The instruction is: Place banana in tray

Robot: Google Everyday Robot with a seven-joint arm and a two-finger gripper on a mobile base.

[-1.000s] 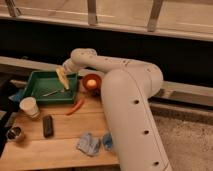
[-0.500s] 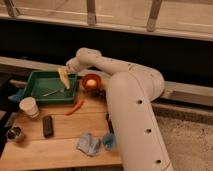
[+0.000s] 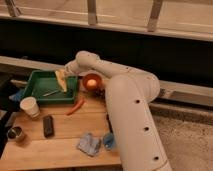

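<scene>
The dark green tray (image 3: pixel 42 95) sits at the back left of the wooden table. The pale yellow banana (image 3: pixel 61 81) hangs tilted over the tray's right half, close to or touching its floor. My gripper (image 3: pixel 64 74) is at the end of the white arm, which reaches in from the right over the tray's right rim. It is opening at the banana's upper end. A thin pale stick-like item (image 3: pixel 51 92) lies inside the tray.
A small orange bowl (image 3: pixel 91 81) stands just right of the tray. An orange-red carrot-like item (image 3: pixel 76 106) lies in front of the tray. A paper cup (image 3: pixel 30 106), a black bar (image 3: pixel 48 126), a metal cup (image 3: pixel 16 133) and a blue cloth (image 3: pixel 90 144) are nearer the front.
The gripper and banana have dropped slightly lower into the tray's right side. Nothing else on the table has moved.
</scene>
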